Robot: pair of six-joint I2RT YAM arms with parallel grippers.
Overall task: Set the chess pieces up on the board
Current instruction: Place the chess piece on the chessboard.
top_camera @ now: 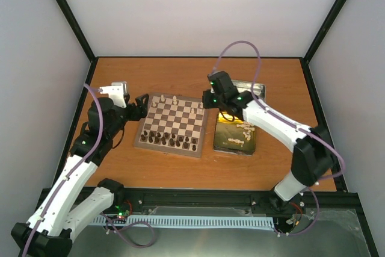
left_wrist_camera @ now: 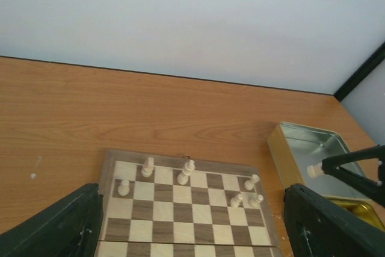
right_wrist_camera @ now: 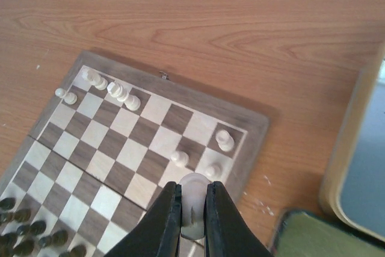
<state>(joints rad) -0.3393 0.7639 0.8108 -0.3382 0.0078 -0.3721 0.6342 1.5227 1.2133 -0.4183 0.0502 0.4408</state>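
Orange-brown wooden tabletop point(top_camera: 180, 173), walled in by pale panels point(top_camera: 198, 10), is carrying everything we are looking at. Left of the square wooden chessboard with dark brown and cream checks point(top_camera: 175, 122), the left gripper point(top_camera: 142, 104) is hovering just off the board's far left corner, its jaws standing wide apart and holding nothing. On the board's far rows we are seeing a few tiny cream-white chess pieces point(left_wrist_camera: 189, 167), some toward the far left corner and some toward the far right. Along the board's near rows the small dark brown chess pieces point(top_camera: 171, 141) are standing in two lines. Over the board's far right corner the right gripper point(right_wrist_camera: 193, 209) is pinching one more cream-white piece point(right_wrist_camera: 194, 186) between its closed fingers; whether that piece is touching the board we are not able to tell. Just right of the board, the gold rectangular tin point(top_camera: 222, 132) is lying with a heap of cream-white pieces point(top_camera: 243, 129) inside it. Behind that tin, beyond the board's far right corner, the silver rectangular tin lid point(left_wrist_camera: 304, 148) is resting on the table.
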